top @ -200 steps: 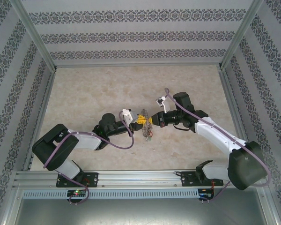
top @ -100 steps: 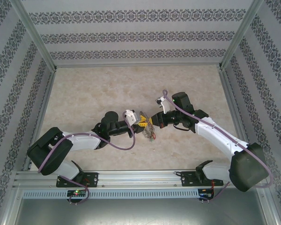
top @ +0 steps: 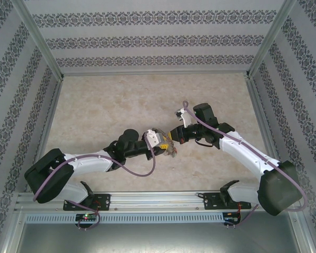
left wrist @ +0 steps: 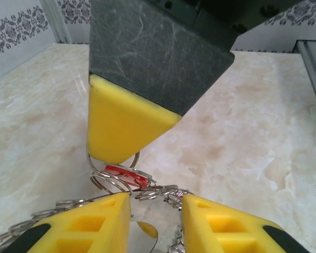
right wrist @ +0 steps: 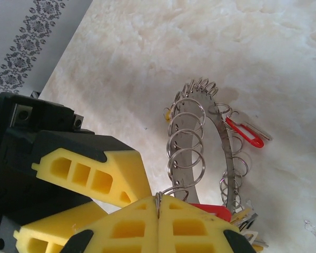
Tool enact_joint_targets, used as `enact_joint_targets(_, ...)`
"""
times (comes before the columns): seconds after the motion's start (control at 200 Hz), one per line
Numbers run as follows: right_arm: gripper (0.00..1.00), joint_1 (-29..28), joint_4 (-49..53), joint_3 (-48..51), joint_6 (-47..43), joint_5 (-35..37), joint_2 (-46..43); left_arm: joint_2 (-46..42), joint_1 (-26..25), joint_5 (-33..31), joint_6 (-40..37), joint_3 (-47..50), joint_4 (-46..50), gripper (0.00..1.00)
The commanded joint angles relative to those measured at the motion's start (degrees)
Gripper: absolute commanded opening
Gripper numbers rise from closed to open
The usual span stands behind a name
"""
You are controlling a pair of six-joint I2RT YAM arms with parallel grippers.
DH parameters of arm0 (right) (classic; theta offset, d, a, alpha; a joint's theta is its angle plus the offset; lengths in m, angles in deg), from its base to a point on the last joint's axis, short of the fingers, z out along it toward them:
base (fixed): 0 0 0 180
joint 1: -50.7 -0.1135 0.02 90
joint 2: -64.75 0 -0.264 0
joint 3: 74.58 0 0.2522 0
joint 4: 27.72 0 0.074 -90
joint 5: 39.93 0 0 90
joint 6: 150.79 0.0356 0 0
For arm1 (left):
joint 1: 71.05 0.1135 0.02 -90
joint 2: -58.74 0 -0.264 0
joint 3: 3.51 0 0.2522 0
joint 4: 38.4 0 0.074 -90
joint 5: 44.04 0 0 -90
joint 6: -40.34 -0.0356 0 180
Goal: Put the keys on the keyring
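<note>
Between the fingertips of your right gripper [right wrist: 158, 211] you have a small wire loop of the keyring [right wrist: 227, 158] pinched tight, the two yellow pads pressed flat together on it. From that pinch the silver hoop runs away from the fingers, its rim fringed with split rings. A red-tagged key [right wrist: 244, 132] hangs on its far side, and another red tag sits just beside your fingertips. Left of that pinch, your left gripper [left wrist: 154, 211] stands with its jaws parted. The hoop's bright band lies in the gap, and you cannot tell whether either pad touches it. Just beyond its fingers, the right gripper's yellow tip hangs over the loops. Under both grippers you see a pale marbled tabletop [top: 105, 100]. Farther out, patterned wallpaper walls [top: 158, 39] and metal frame posts [top: 38, 39] close the cell.
</note>
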Motion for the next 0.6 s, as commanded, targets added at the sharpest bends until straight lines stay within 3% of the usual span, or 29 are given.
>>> enact_joint_targets(0.0, 0.0, -0.57, -0.34, -2.0, -1.12, -0.79, -0.86, 0.07, -1.91, -7.71, -2.19, -1.18, 0.46, 0.33)
enact_joint_targets(0.22, 0.0, -0.63, -0.09, -2.25, -1.01, -1.31, -0.86, 2.15, -3.48, -14.18, -1.92, -1.42, -4.32, 0.33)
enact_joint_targets(0.595, 0.0, -0.72, 0.8, -2.38, -1.27, -1.69, -1.3, 3.05, -4.36, -12.75, -2.03, -1.94, -7.14, 0.32)
